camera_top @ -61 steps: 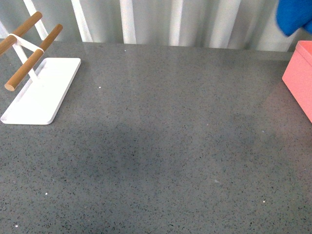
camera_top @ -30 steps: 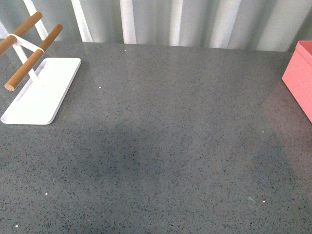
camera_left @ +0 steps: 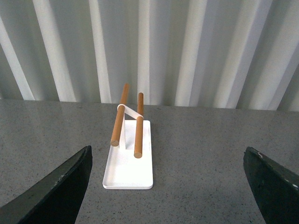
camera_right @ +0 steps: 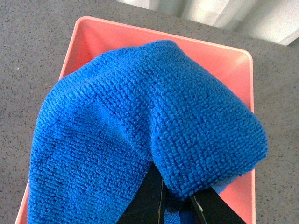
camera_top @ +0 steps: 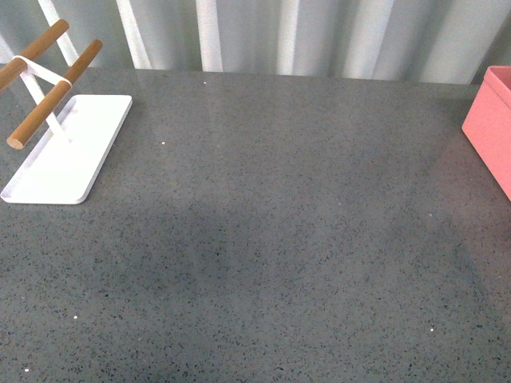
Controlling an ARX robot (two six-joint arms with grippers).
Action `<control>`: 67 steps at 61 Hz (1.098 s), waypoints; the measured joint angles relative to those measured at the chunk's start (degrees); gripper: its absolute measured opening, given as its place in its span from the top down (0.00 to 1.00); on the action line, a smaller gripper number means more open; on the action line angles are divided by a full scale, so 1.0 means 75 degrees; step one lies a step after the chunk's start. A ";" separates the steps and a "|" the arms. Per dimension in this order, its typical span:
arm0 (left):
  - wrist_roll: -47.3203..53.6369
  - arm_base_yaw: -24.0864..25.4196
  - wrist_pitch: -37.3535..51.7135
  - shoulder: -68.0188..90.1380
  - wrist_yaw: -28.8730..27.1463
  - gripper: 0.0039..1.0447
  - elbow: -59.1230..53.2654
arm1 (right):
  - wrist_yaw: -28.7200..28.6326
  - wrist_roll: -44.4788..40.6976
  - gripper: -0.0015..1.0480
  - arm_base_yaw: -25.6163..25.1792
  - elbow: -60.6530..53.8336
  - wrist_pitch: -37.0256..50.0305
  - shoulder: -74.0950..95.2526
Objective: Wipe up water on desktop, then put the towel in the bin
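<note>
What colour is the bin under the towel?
Salmon pink rectangular plastic bin, seen best in the right wrist view, beneath the royal-blue microfibre towel.

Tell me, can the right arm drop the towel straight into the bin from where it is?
Probably yes. The right gripper holds the towel directly above the open bin, with nothing visible between them.

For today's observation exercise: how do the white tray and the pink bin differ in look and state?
The white tray is flat, shallow and carries two wooden rods; the pink bin has tall straight walls. The tray holds no cloth; the blue towel hangs over the bin. Both are rectangular and rest on the desktop.
</note>
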 joint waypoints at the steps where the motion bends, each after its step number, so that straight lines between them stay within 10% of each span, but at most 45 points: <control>1: -0.0003 0.0000 0.0000 -0.0003 0.0000 0.06 0.0000 | 0.0044 0.0093 0.97 0.0035 0.0181 -0.0082 0.0146; 31: -0.0003 0.0000 0.0000 0.0000 -0.0003 0.06 0.0000 | 0.1358 -0.0484 0.96 0.0321 0.1760 -0.1623 0.1888; 67: -0.0003 0.0000 0.0000 0.0000 -0.0003 0.06 0.0000 | 0.1134 -0.0402 0.05 0.0265 0.1824 -0.1311 0.1842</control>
